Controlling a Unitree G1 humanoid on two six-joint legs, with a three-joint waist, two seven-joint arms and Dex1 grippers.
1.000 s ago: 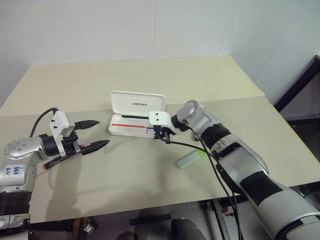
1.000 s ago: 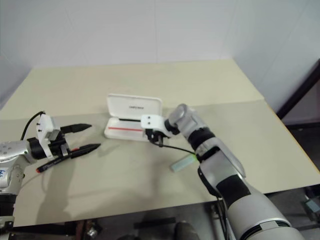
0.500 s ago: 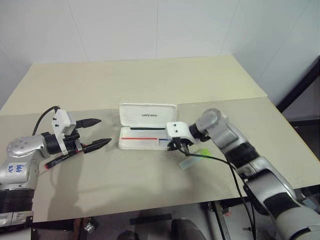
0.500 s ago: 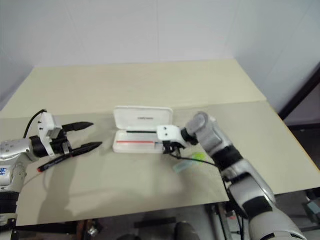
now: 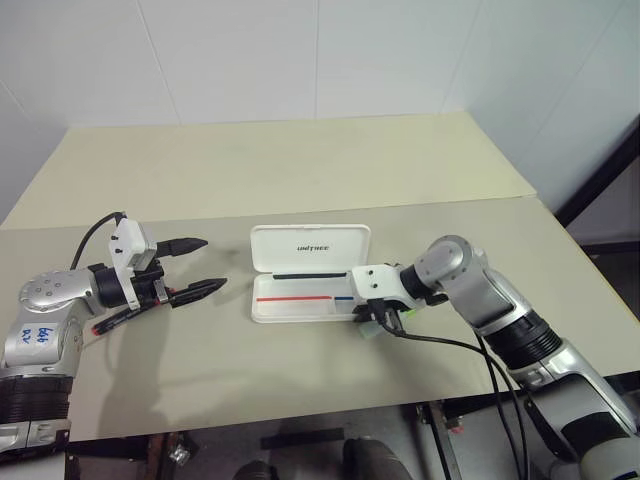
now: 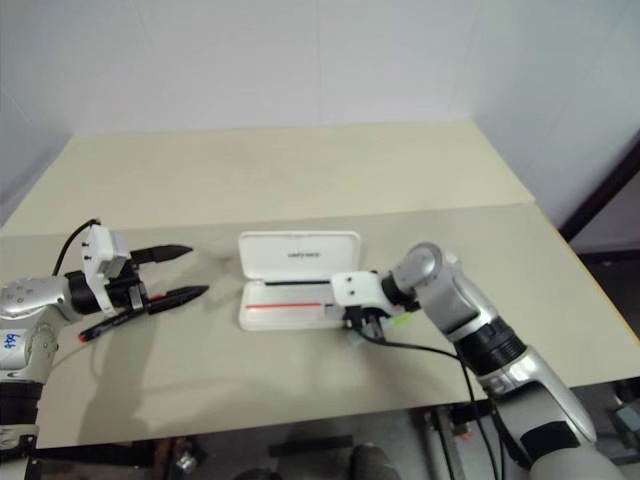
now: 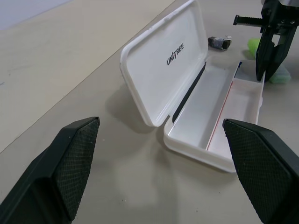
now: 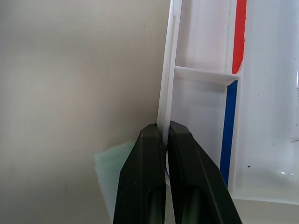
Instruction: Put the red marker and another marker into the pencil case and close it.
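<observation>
The right hand, its fingers pinched shut on the front wall of the open pencil case, has dragged the case toward the green marker. The left hand waits open, the red marker lying beneath it on the table; nothing is packed yet.

Two robot arms in glossy silver-grey shells with black bands at the joints. The left arm carries a blue handwritten marking. Each wrist ends in a white boxy housing fed by a thin black cable. The fingers are black, tapered, with cross-hatched textured pads.
</observation>
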